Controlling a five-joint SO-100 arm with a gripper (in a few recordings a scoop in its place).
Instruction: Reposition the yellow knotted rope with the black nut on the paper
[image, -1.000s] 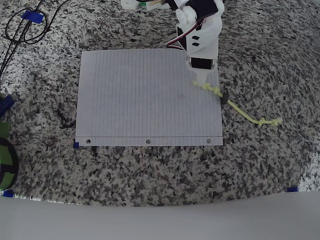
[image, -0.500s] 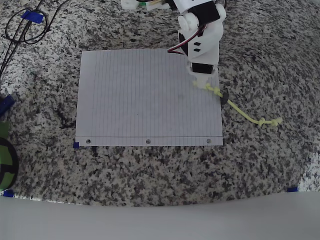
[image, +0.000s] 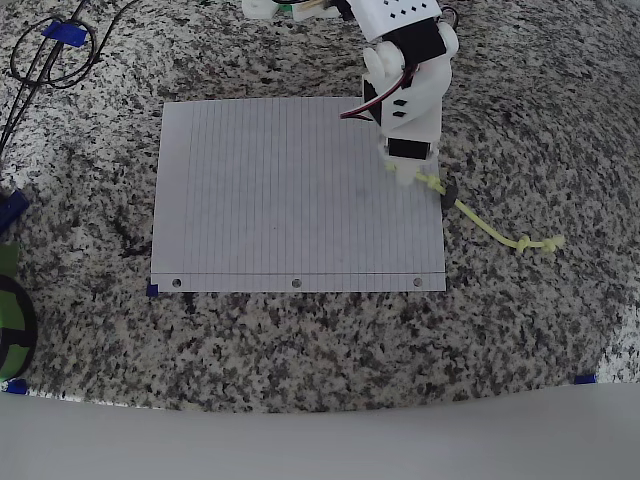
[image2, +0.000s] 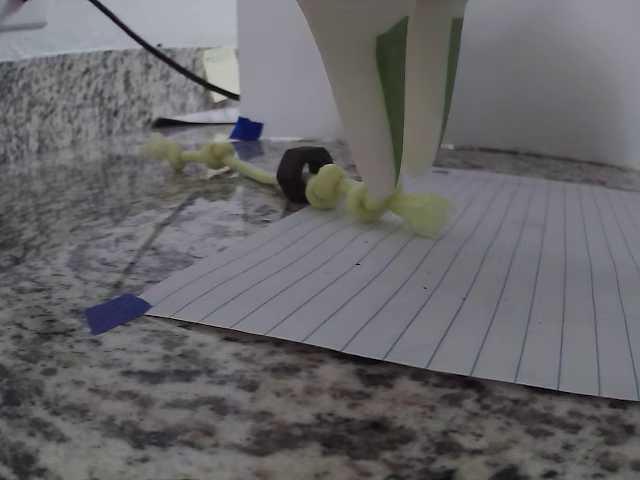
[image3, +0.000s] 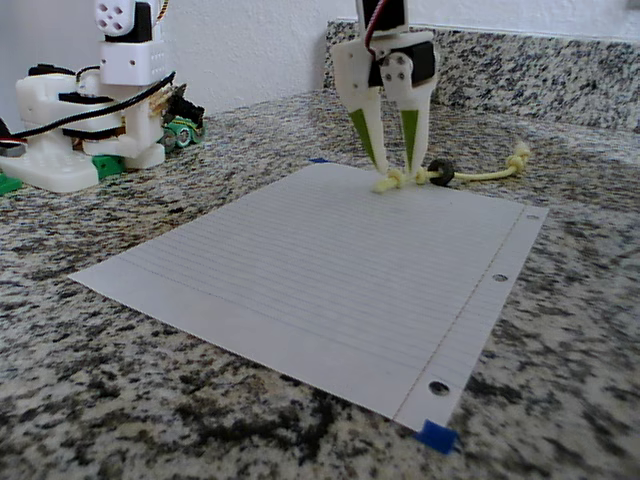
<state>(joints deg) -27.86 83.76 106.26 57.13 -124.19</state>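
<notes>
The paper (image: 280, 200) lies flat on the granite counter, also seen in the wrist view (image2: 500, 280) and the fixed view (image3: 330, 260). The yellow knotted rope (image: 490, 228) runs diagonally off the paper's right edge onto the granite. Its black nut (image: 449, 192) sits right at that edge. My white gripper (image: 405, 172) points straight down over the rope's end on the paper. In the wrist view the gripper (image2: 397, 185) pinches the rope (image2: 335, 190) beside a knot, with the nut (image2: 303, 172) just behind. From the fixed view, the gripper (image3: 395, 170) straddles the end knots; nut (image3: 441, 173) and rope (image3: 485, 172) trail right.
Black cables (image: 50, 55) loop at the overhead view's top left. A green and black object (image: 10, 320) sits at the left edge. Blue tape bits mark a paper corner (image3: 437, 436) and the counter (image: 585, 378). The arm's white base (image3: 90, 130) stands at the back left in the fixed view.
The arm's upper part has swung right and the gripper stands more upright over the rope's end. Rope, nut and paper lie where they were.
</notes>
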